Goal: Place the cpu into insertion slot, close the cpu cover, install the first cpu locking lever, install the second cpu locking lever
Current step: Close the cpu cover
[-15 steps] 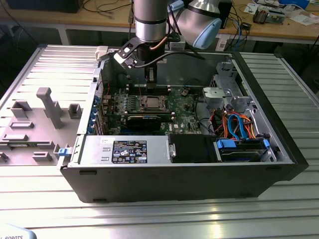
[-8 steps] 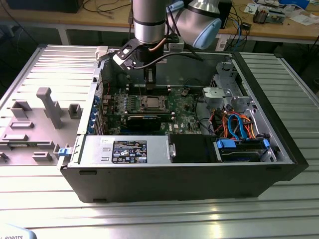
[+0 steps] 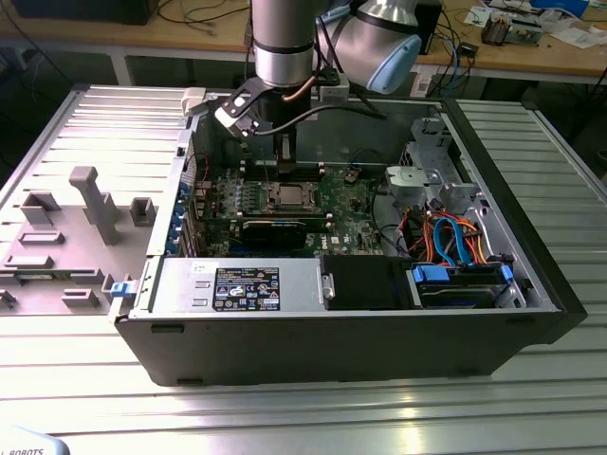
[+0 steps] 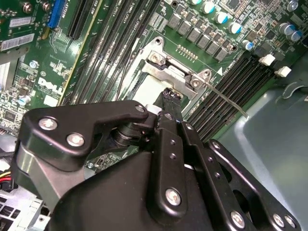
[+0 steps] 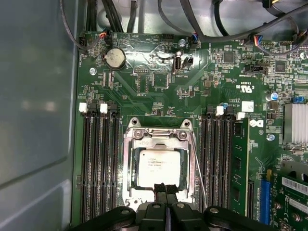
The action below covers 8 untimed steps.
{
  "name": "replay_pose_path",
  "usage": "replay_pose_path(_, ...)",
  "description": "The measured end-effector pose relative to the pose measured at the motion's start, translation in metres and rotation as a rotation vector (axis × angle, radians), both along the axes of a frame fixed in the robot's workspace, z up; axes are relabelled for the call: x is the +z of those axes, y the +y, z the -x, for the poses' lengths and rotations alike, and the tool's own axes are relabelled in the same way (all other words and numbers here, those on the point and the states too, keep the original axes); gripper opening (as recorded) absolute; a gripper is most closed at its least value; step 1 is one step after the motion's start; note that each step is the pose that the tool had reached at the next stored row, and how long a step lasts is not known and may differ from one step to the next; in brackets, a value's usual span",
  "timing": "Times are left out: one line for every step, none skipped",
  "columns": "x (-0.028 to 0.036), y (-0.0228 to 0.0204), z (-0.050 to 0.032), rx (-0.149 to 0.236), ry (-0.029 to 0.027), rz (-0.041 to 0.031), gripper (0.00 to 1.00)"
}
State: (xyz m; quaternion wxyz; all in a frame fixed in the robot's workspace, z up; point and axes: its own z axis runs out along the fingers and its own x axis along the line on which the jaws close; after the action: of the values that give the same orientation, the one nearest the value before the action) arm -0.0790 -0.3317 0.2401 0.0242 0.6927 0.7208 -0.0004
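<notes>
The cpu [image 5: 160, 166] lies flat in the insertion slot [image 3: 289, 196] on the green board, its silver-grey top showing through the window of the cpu cover [image 5: 129, 166]. The cover sits down around the chip. My gripper [image 5: 166, 188] is shut with nothing between its fingers, its tips above the board near one edge of the chip. The exterior view shows the gripper [image 3: 285, 173] hanging straight down just above the socket. A thin wire locking lever [image 5: 198, 166] runs along one side of the socket, and in the second wrist view the lever [image 4: 228, 101] juts out over the memory slots.
Long black memory slots [image 5: 98, 163] flank the socket on both sides. A black graphics card [image 3: 275, 230], a power supply [image 3: 237, 284] and a drive cage with blue and orange cables [image 3: 455, 246] fill the case. Its walls [image 3: 512, 190] ring the board. A grey fixture plate [image 3: 85, 209] lies at the exterior view's left.
</notes>
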Motion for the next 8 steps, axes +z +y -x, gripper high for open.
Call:
replay_pose_path(-0.0018,0.0000,0.0012,0.002,0.0000,-0.0016,0.12)
replay_pose_path(-0.0044,0.0000,0.0021,0.004,0.0000,-0.0017,0.12)
replay_pose_path(-0.0067,0.0000,0.0028,0.005,0.0001,-0.0017,0.12)
replay_pose_path(-0.0080,0.0000,0.0031,0.006,0.0000,-0.0017,0.12)
replay_pose_path(-0.0094,0.0000,0.0035,0.007,0.0003,-0.0017,0.12)
replay_pose_path(-0.0103,0.0000,0.0037,0.007,0.0007,-0.0017,0.12)
replay_pose_path(-0.0112,0.0000,0.0040,0.008,0.0012,-0.0017,0.12)
replay_pose_path(-0.0126,0.0000,0.0042,0.008,0.0025,-0.0017,0.12)
